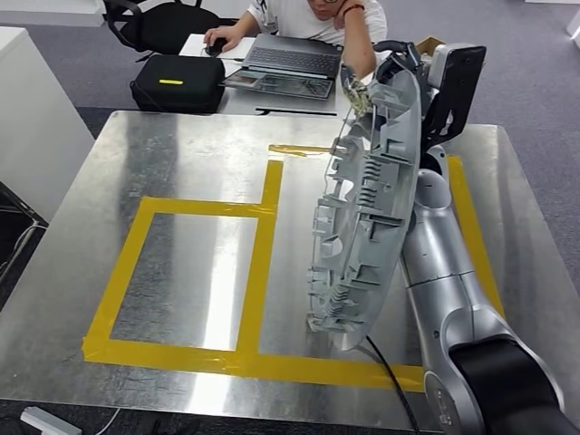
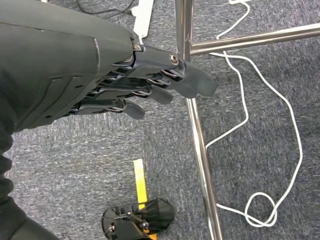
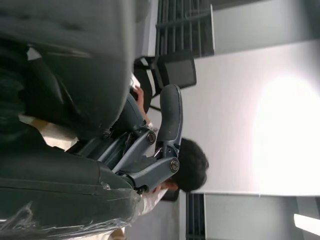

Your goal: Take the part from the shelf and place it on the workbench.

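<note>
The right hand (image 1: 400, 63) is gripping the grey part (image 1: 362, 217) upright at frame centre-right, seemingly for lowering onto the workbench (image 1: 185, 154), while the left hand (image 2: 151, 87) is hanging empty with fingers loosely extended.

The part (image 1: 362, 213) is held upright above the table (image 1: 171, 149), right of the taped rectangle (image 1: 185, 276), its lower rim clear of the surface. The right hand (image 1: 400, 63) holds its top edge, behind it. Beyond the table sit a case (image 1: 179, 83) at left and a laptop (image 1: 291, 62) to its right, a person (image 1: 314, 18) behind them.
</note>
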`<move>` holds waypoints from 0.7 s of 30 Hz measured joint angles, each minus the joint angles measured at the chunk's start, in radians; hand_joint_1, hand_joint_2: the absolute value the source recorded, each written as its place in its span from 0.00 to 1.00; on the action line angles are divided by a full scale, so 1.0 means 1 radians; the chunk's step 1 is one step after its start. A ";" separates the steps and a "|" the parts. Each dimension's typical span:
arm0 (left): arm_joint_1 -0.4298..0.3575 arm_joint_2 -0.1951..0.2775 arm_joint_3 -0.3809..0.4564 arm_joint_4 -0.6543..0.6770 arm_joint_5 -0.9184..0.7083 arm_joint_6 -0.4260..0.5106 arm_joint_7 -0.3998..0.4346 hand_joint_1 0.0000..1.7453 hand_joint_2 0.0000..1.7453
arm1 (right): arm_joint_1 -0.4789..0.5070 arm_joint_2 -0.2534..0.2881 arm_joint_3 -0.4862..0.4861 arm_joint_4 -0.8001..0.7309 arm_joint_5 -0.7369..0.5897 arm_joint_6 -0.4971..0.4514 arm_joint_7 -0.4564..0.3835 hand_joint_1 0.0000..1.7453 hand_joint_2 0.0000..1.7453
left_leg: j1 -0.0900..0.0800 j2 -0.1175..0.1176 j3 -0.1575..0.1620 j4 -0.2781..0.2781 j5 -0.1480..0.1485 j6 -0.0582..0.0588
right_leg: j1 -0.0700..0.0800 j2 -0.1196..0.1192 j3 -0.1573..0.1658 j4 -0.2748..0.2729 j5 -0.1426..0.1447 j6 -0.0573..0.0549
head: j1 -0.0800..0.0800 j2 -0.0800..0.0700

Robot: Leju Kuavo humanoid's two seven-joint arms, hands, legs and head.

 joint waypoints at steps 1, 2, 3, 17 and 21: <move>0.000 0.000 0.000 0.000 0.001 0.000 0.000 0.00 1.00 | 0.000 0.000 0.001 0.000 0.000 -0.002 0.000 1.00 1.00 | 0.000 0.000 0.000 0.000 0.000 0.000 | 0.000 0.000 0.000 0.000 0.000 0.000 | 0.000 0.000; 0.000 0.000 0.000 0.000 0.002 0.000 0.000 0.00 1.00 | -0.001 0.000 0.002 0.000 0.001 -0.003 0.002 1.00 1.00 | 0.000 0.000 0.000 0.000 0.000 0.000 | 0.000 0.000 0.000 0.000 0.000 0.000 | 0.000 0.000; 0.001 0.000 0.000 0.000 0.004 0.000 0.000 0.00 1.00 | -0.001 0.000 0.004 0.000 0.003 -0.003 0.003 1.00 1.00 | 0.000 0.000 0.000 0.000 0.000 0.000 | 0.000 0.000 0.000 0.000 0.000 0.000 | 0.000 0.000; 0.006 0.000 0.000 0.000 0.023 0.009 -0.003 0.00 1.00 | -0.009 -0.011 0.055 0.086 0.146 -0.018 0.038 1.00 1.00 | 0.000 0.000 0.000 0.000 0.000 0.000 | 0.000 0.000 0.000 0.000 0.000 0.000 | 0.000 0.000; 0.009 0.000 0.000 0.000 0.029 0.012 -0.006 0.00 1.00 | -0.019 -0.021 0.095 0.143 0.258 -0.030 0.060 1.00 1.00 | 0.000 0.000 0.000 0.000 0.000 0.000 | 0.000 0.000 -0.001 0.000 0.000 0.000 | 0.000 0.000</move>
